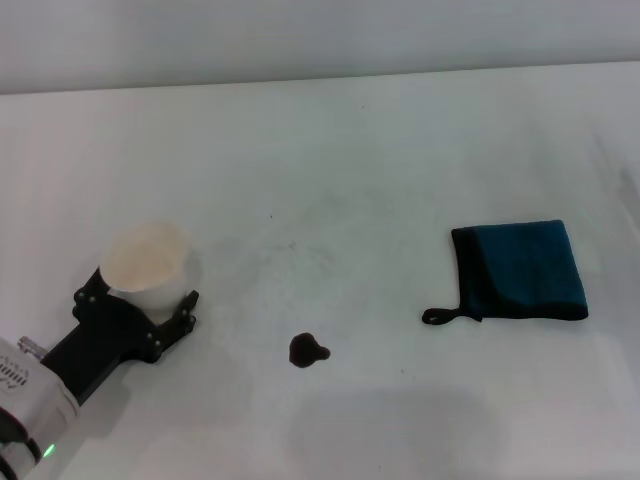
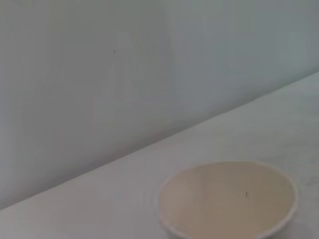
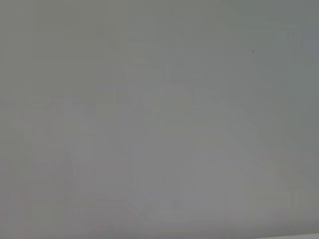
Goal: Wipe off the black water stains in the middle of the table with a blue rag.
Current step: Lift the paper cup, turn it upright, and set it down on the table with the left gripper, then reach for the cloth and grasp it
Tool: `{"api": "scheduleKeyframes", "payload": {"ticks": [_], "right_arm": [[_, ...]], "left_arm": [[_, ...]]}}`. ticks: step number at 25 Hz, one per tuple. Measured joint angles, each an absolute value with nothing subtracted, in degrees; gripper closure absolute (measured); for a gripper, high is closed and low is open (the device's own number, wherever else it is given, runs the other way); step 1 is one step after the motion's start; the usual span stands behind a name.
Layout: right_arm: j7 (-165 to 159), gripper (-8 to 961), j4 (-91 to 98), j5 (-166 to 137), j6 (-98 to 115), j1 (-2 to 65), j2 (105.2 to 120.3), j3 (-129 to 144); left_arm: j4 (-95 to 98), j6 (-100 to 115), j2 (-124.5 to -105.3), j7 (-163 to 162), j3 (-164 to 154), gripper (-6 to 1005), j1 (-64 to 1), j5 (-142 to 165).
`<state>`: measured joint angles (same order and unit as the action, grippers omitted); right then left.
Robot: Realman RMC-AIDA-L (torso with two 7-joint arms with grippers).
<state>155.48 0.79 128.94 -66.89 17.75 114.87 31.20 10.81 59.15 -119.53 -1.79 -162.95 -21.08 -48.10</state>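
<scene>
Teal-blue cloth with black edging, the rag point(image 1: 522, 271) lies flat on the white desk point(image 1: 380, 140) at about three o'clock from the centre, its small black loop pointing back toward the middle. The stain point(image 1: 308, 350), a small dark blob with a side lobe, sits at about six o'clock from the centre, well apart from the rag and untouched. The left gripper point(image 1: 140, 300) is at about eight o'clock, its jaws set around a cream paper cup point(image 1: 146, 257) and, it seems, holding it; the left wrist view looks down into the same cup point(image 2: 228, 199), which appears empty. The right gripper is out of sight, and its wrist view shows only a plain grey surface.

The rag is not yet picked up, so that looks like the step in hand. A good grasp would likely pinch the rag near its middle or a thick folded edge rather than the loop, so that a broad flat face can press on the stain.

Faint marks show on the left arm's white housing, too small to read; nothing else bears writing.
</scene>
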Motion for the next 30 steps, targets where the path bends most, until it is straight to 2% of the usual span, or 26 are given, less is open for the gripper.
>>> {"api": "scheduleKeyframes", "payload": {"ticks": [4, 10, 30], "right_arm": [[155.5, 102, 0.8, 128.9, -67.2, 17.7, 114.87, 31.2], [155.5, 103, 0.7, 128.9, -67.2, 17.5, 114.87, 31.2], [151.9, 106, 4.3, 127.6, -69.6, 16.2, 114.71, 36.0]], "left_arm": [[10.9, 59.2, -119.59, -2.0, -162.9, 147, -21.1, -48.1], [12.2, 59.2, -119.48, -2.1, -163.0, 120, -20.3, -48.2], [10.3, 71.6, -119.08, -3.4, -162.9, 119, -9.5, -52.5]]}}
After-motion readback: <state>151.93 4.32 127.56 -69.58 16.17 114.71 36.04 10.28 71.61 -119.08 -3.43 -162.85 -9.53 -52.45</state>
